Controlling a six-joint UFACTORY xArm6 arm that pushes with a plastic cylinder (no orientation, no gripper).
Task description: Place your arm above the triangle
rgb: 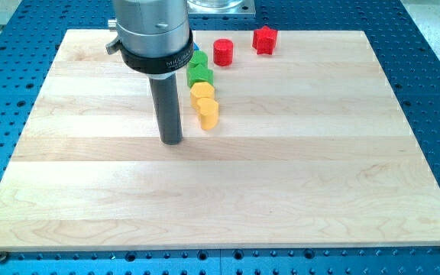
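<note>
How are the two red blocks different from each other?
The red round block has a smooth round side; the red star-like block has pointy, bumpy edges. The round one sits nearer the green blocks; the star-like one sits further toward the view's right and top. Both are red, small, and far from my tip.

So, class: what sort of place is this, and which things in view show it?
Probably a robotics lab bench: a pale wooden board lies on a blue perforated metal table, and my tip stands left of small yellow blocks.

Pale wooden board [281,191] – planked, evenly lit; blue perforated table [434,46] around it
</note>
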